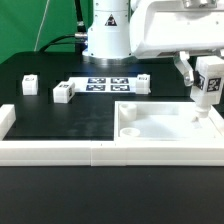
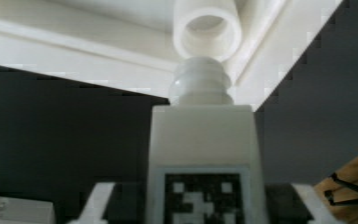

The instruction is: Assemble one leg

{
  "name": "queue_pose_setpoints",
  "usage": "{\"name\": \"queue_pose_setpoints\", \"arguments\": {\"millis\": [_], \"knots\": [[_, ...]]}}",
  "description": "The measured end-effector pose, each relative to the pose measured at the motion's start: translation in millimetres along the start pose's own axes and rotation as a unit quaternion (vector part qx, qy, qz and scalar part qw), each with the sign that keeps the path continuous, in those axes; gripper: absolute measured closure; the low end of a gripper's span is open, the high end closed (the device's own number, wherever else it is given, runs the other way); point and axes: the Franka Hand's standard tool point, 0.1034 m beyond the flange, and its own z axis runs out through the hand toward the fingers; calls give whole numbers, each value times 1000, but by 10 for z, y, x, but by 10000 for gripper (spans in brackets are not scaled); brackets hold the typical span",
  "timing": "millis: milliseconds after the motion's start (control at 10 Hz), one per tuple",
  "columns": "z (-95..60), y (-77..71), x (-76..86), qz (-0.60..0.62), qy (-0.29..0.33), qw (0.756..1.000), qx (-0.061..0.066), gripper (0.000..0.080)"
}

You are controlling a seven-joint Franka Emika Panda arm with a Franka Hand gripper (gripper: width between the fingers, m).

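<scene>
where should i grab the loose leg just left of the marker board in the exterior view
Probably best to take the loose leg across its two opposite side faces, coming straight down from above: it lies flat on the table with open space either side.

The base (image 1: 108,35) of the arm is a white rounded column with a small dark mark on its front. A thin black cable (image 1: 62,40) runs from it toward the exterior view's left. The upper link (image 1: 170,30) is a wide white shell with smooth corners. The gripper (image 1: 207,85) has pale, flat fingers (image 2: 98,203).
</scene>
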Motion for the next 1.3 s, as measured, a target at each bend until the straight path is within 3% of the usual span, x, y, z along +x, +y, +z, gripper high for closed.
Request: {"name": "queue_pose_setpoints", "arguments": {"millis": [200, 700, 1300], "knots": [[140, -30, -108, 3, -12, 1000, 3, 515], [269, -25, -168, 6, -5, 1000, 0, 515], [307, -26, -183, 6, 16, 1000, -5, 487]]}}
